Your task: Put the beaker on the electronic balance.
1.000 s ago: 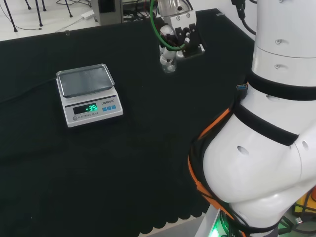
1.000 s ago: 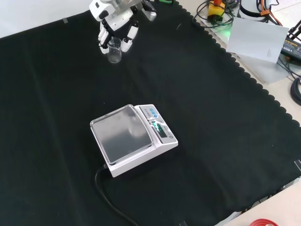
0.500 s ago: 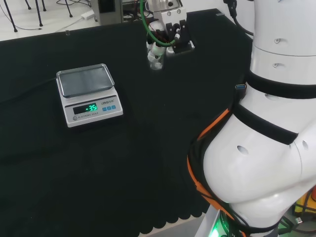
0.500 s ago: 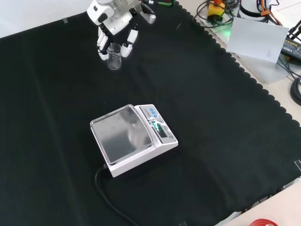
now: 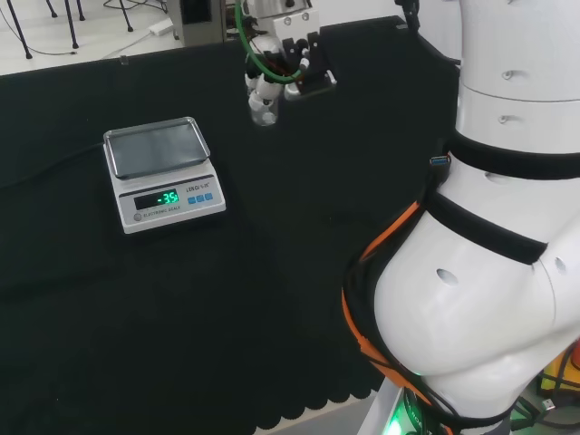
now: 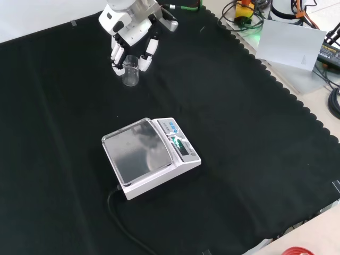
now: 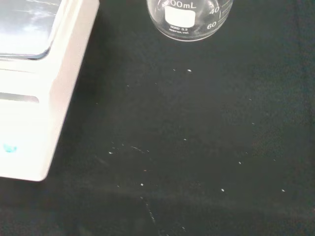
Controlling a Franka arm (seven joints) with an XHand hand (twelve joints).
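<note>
Over the last second the hand point(image 6: 130, 40) has carried the beaker point(image 6: 130, 71) across the table point(image 6: 239, 133) toward the balance point(image 6: 150, 156). In the head view it has slid from about 2 o'clock of the balance, well apart, to a spot nearer the balance's far right corner. In the front view the beaker has come a little down the picture toward the balance's pan point(image 6: 139, 151). The balance itself has not shifted and its green display is lit as before. This suggests the carrying step is under way but not finished: the beaker is still short of the pan, at roughly 12 o'clock of it in the front view, with bare black cloth between them.

The hand hangs from the top of the front view, palm turned down, with its fingers point(image 6: 115, 53) curled around the beaker's upper part and the thumb on the opposite side, so it is holding the beaker upright. In the head view the hand point(image 5: 276, 63) sits at about 1 o'clock of the balance point(image 5: 163, 172), with the beaker point(image 5: 264, 111) hanging below it. The wrist view shows the beaker's point(image 7: 189, 19) clear base above dark cloth, with the balance's point(image 7: 39, 88) white body just beside it. The beaker is above the cloth, not resting on it.
</note>
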